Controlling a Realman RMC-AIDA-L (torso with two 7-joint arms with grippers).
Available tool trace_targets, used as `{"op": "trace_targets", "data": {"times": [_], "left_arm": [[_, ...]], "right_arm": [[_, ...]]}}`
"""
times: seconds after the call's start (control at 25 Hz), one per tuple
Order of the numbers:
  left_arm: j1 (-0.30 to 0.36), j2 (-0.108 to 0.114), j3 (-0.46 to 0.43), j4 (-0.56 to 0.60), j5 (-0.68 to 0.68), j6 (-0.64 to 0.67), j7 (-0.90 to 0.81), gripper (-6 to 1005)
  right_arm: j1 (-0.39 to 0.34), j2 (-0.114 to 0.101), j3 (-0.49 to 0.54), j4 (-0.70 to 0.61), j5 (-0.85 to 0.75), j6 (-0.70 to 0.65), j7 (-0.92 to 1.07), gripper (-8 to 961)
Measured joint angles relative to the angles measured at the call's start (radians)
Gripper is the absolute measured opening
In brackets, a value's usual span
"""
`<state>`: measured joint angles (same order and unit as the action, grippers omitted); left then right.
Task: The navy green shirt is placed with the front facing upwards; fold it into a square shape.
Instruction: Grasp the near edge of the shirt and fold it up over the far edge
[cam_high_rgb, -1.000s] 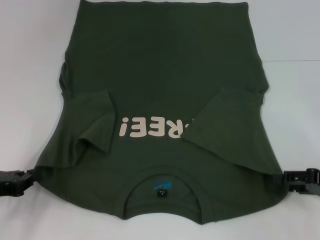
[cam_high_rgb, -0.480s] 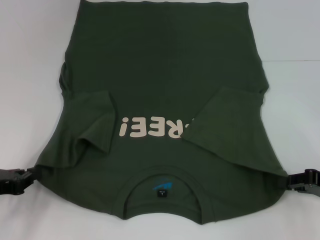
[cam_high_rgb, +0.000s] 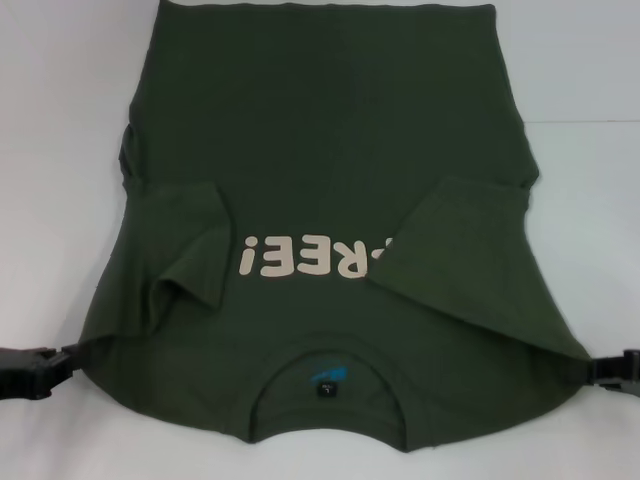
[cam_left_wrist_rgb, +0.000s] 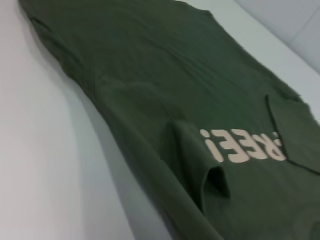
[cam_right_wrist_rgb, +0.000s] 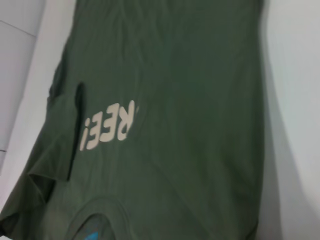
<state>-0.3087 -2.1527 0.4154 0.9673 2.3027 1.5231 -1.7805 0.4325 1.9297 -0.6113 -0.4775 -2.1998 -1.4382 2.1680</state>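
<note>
The navy green shirt (cam_high_rgb: 330, 150) lies front up on the white surface (cam_high_rgb: 60, 120), spread across the middle of it, with the round neck at the near edge and the hem at the far edge. Both short sleeves are folded inward over the chest: the left sleeve (cam_high_rgb: 185, 240) lies over the left part of the front, and the right sleeve (cam_high_rgb: 470, 260) lies across the right part, its edge covering the start of the cream lettering (cam_high_rgb: 305, 255), so only "REE!" reads clearly, upside down from the head view. A small blue label (cam_high_rgb: 327, 376) shows inside the neck opening.

The left tool (cam_high_rgb: 35, 368) sits low at the near left, at the shoulder corner of the shirt, touching the cloth's edge; it pinches the fabric. The right tool (cam_high_rgb: 618, 370) sits at the near right, at the opposite shoulder corner, mostly cut off by the picture's edge, and it pinches the fabric too.

In the left wrist view the shirt (cam_left_wrist_rgb: 165, 90) stretches away flat, with the folded left sleeve raising a small ridge near the lettering. In the right wrist view the shirt (cam_right_wrist_rgb: 190, 100) fills the picture, with the neck rim and blue label at one corner.
</note>
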Motion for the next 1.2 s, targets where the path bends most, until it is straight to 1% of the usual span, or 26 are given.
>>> {"op": "trace_targets", "data": {"times": [0.28, 0.36, 0.56, 0.64, 0.76, 0.84, 1.0, 1.2], "left_arm": [[0.028, 0.002, -0.044, 0.032, 0.003, 0.083, -0.043, 28], [0.038, 0.001, -0.049, 0.038, 0.008, 0.101, -0.052, 28], [0.061, 0.001, -0.083, 0.048, 0.030, 0.179, -0.060, 28], [0.073, 0.004, -0.100, 0.050, 0.030, 0.218, -0.060, 29], [0.086, 0.007, -0.122, 0.050, 0.031, 0.258, -0.058, 29], [0.100, 0.008, -0.137, 0.050, 0.032, 0.292, -0.054, 29], [0.125, 0.006, -0.152, 0.051, 0.032, 0.320, -0.051, 29], [0.136, 0.004, -0.164, 0.048, 0.035, 0.340, -0.049, 29]], "right_arm": [[-0.064, 0.003, 0.124, 0.000, 0.000, -0.083, -0.146, 42], [-0.079, 0.003, 0.144, 0.000, 0.000, -0.109, -0.179, 42], [-0.123, 0.003, 0.165, 0.000, 0.000, -0.155, -0.242, 41], [-0.139, 0.003, 0.170, 0.000, 0.000, -0.168, -0.261, 41], [-0.180, 0.003, 0.182, 0.000, -0.002, -0.227, -0.311, 41], [-0.192, 0.002, 0.188, 0.001, -0.003, -0.241, -0.324, 41], [-0.233, -0.003, 0.211, 0.000, -0.004, -0.268, -0.343, 41], [-0.262, -0.013, 0.244, 0.000, -0.005, -0.303, -0.354, 42]]}}
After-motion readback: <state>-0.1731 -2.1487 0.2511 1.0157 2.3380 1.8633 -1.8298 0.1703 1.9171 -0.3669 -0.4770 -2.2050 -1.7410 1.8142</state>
